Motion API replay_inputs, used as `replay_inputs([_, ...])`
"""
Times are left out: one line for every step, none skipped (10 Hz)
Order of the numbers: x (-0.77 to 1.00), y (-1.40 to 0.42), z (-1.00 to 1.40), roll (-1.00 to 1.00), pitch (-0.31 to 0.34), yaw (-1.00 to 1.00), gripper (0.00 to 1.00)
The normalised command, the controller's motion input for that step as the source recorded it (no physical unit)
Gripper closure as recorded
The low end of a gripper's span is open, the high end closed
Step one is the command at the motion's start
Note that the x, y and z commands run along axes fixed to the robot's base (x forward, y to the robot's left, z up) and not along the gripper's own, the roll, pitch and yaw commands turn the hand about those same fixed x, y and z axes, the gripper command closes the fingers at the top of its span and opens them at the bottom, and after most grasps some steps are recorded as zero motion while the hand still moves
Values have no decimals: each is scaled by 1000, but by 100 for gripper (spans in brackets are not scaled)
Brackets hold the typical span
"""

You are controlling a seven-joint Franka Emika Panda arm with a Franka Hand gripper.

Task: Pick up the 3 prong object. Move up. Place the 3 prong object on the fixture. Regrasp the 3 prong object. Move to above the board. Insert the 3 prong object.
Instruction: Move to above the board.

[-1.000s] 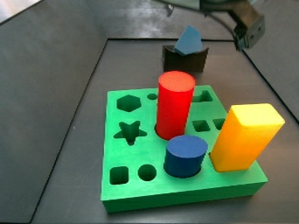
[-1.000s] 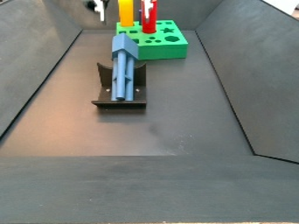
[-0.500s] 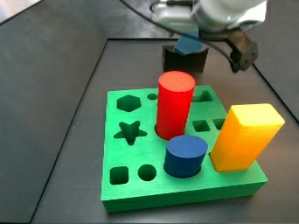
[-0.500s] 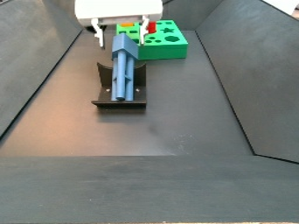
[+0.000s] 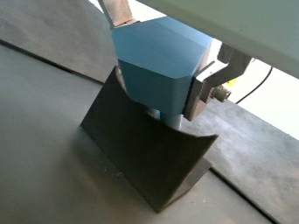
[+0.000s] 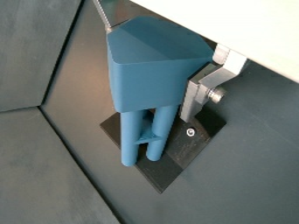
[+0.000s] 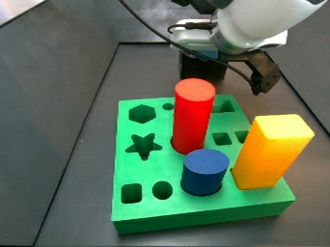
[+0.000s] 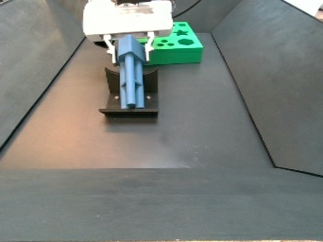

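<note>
The gripper (image 8: 130, 43) sits low over the fixture (image 8: 128, 93), its flat silver fingers (image 6: 208, 83) straddling the 3 prong object (image 6: 146, 83); in both wrist views the plates sit at the object's sides, but whether they press it cannot be told. The 3 prong object is matte grey-blue, with an angular pointed head and long straight prongs, resting prongs-down in the dark L-shaped fixture in a side view. The fixture looks dull black-brown, with a flat base plate (image 6: 176, 162). Behind it stands the board (image 7: 194, 193), a bright green thick slab with hexagon, star and oval holes, carrying a red cylinder (image 7: 194, 114), a dark-blue short cylinder (image 7: 204, 172) and a yellow block (image 7: 269, 150).
</note>
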Motion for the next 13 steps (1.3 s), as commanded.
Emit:
replay_inputs([-35,15,1000,-219,51,-36,100])
replay_inputs([-41,19,1000,-195,51,-24,100])
replay_inputs([-44,18,1000,-163,42,-10,100])
replay_inputs([-46,18,1000,-120,28,4,100])
replay_inputs([-48,18,1000,-104,25,7,100])
replay_inputs([-50,18,1000,-77,22,11,100])
replay_inputs([-51,17,1000,-62,21,12,100])
replay_inputs([-54,15,1000,-52,23,10,100])
replay_inputs([-55,16,1000,-45,21,10,100])
replay_inputs([-58,15,1000,-45,27,8,100])
replay_inputs([-59,14,1000,-44,31,5,100])
replay_inputs([-61,13,1000,-43,32,6,100])
replay_inputs([-62,12,1000,-45,32,7,100])
